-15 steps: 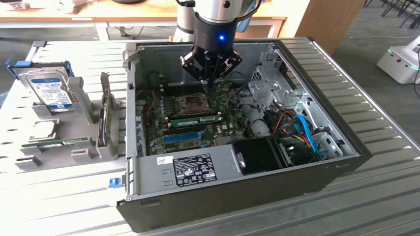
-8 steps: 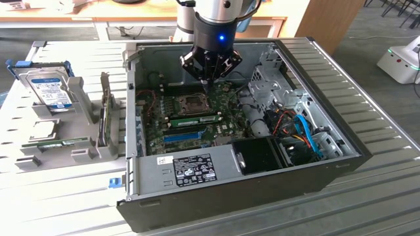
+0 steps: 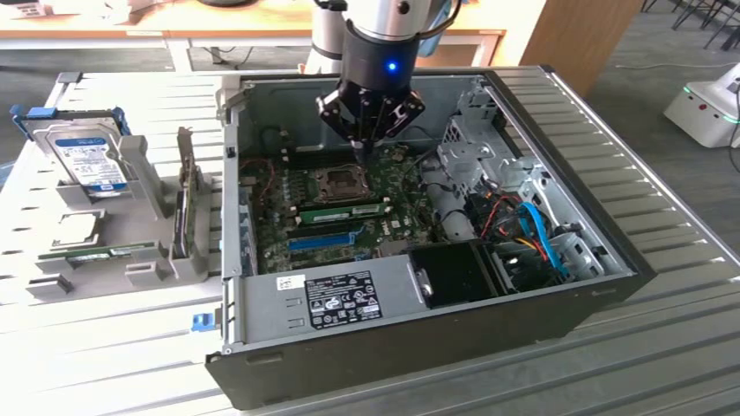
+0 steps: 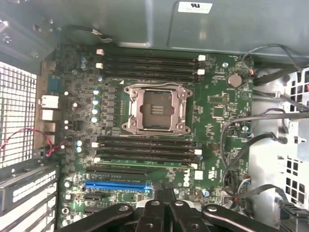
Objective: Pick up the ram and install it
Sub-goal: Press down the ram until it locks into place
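A long green ram stick [image 3: 341, 211] stands seated in a slot on the motherboard [image 3: 399, 173], just in front of the CPU socket [image 3: 342, 180]. In the wrist view this ram [image 4: 145, 164] shows edge-on as a thin green strip below the dark empty slots, above the blue slot [image 4: 116, 185]. My gripper [image 3: 363, 154] hangs over the board behind the socket, above and apart from the ram, shut with nothing between its fingers [image 4: 164, 194]. Another green stick [image 3: 99, 254] lies in the grey holder at the exterior view's left.
The open computer case [image 3: 555, 113] walls in the board on all sides. Cables and blue leads [image 3: 538, 234] fill its right part, with a black fan [image 3: 457, 273] in front. On the holder stand a hard drive [image 3: 90, 156] and an upright card [image 3: 185, 204].
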